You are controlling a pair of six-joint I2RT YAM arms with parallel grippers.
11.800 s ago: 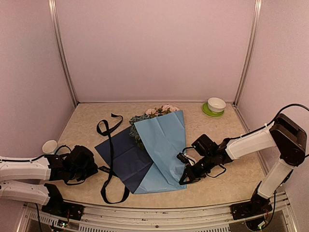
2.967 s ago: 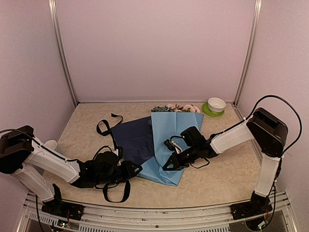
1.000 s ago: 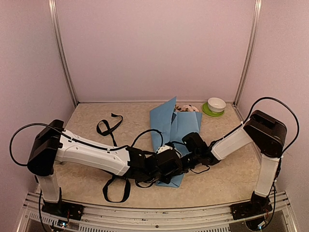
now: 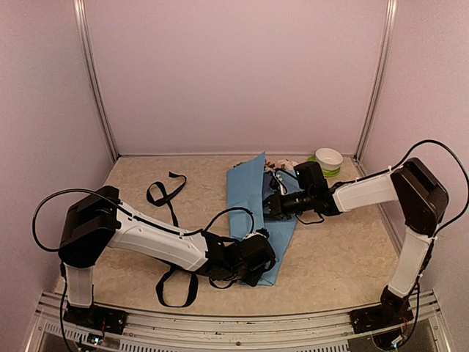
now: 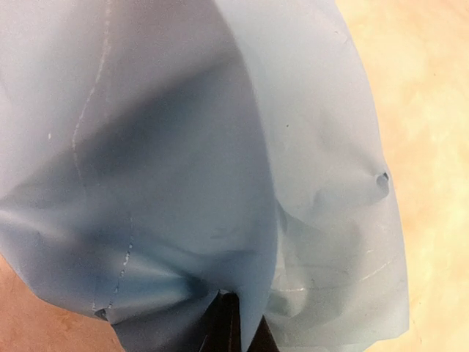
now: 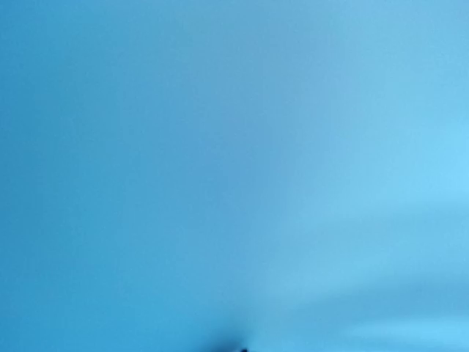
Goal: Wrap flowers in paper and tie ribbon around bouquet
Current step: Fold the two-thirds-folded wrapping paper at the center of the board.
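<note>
Mid-table, between both arms: the paper [image 4: 245, 198] lies folded lengthwise over the flowers [image 4: 282, 164], light blue side out.
Paper forms a long, narrow wrap running from the far side of the table [image 4: 344, 249] toward the near edge, with one corner standing up at the far end. Pale blooms just peek out there, beside a white bowl [image 4: 328, 157]. Left end effector [image 4: 258, 265] is clenched on the near end of the paper; wrist view shows creases gathering at its tips. Right end effector [image 4: 270, 207] is clenched, moving above the wrap's far end; grip on the sheet unclear. Black ribbon [image 4: 169, 209] lies loose, left of the wrap.
</note>
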